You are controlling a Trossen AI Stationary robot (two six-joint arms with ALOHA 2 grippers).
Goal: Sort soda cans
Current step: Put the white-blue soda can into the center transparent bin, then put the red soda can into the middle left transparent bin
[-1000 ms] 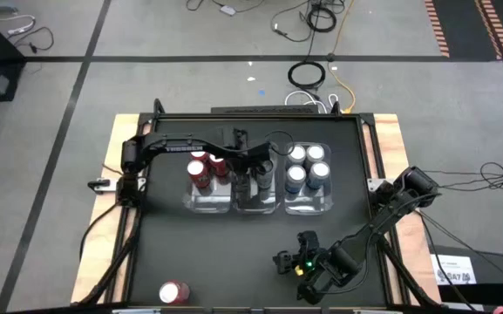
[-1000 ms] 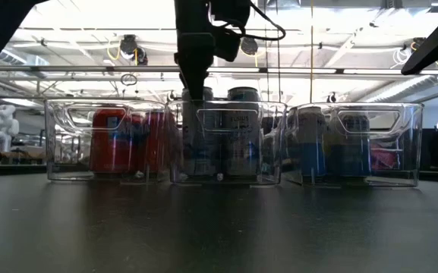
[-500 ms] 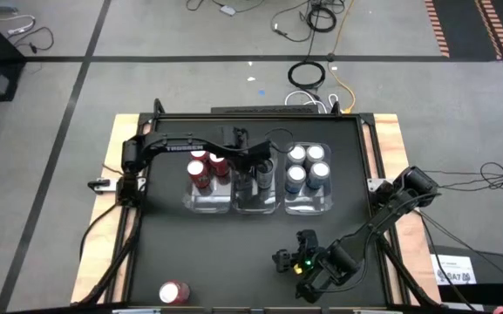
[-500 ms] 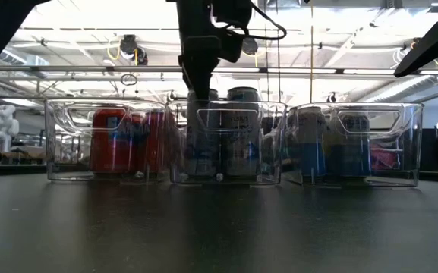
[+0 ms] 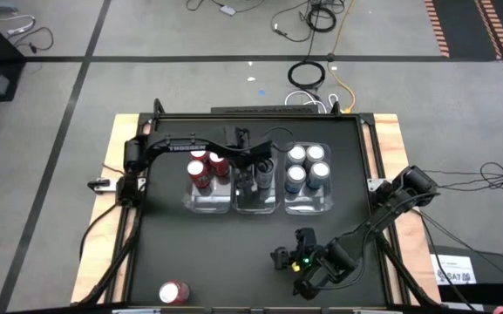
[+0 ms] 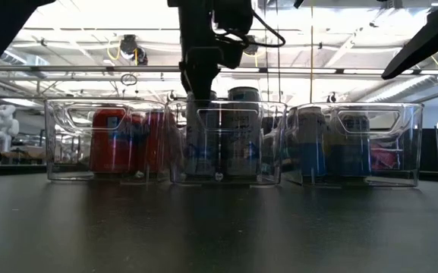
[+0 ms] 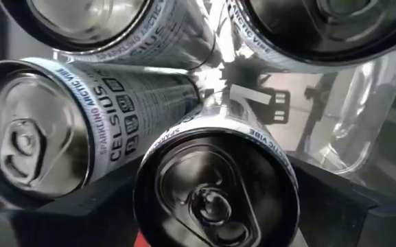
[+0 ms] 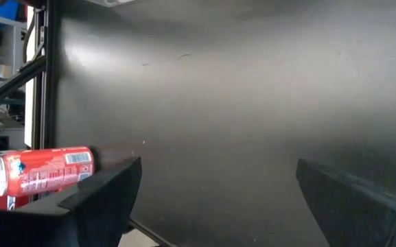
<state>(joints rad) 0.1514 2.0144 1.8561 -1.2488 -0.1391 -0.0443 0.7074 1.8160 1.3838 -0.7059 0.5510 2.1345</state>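
Observation:
Three clear bins stand in a row at mid-table. The left bin (image 5: 207, 202) holds red soda cans (image 5: 200, 173), the middle bin (image 5: 258, 206) grey-black ones (image 7: 81, 137), and the right bin (image 5: 309, 206) silver-blue ones (image 5: 307, 167). My left gripper (image 5: 253, 177) points down into the middle bin. It is open, with one finger on either side of the top of an upright can (image 7: 215, 195). Another red can (image 5: 172, 292) stands alone near the table's front left corner. My right gripper (image 5: 286, 260) hovers open near the front edge with nothing between its fingers.
The black tabletop (image 5: 234, 253) lies bare between the bins and the front edge, but for the lone red can. The lone red can (image 8: 43, 171) shows in the right wrist view beside the table's edge frame (image 8: 47, 82). Cables lie on the floor beyond the far edge.
In the low view, the dark finger of my left gripper that stood at the top of a can inside the middle bin has shifted slightly right but is still there. The can's pale side still shows, and the can stays standing in the bin.

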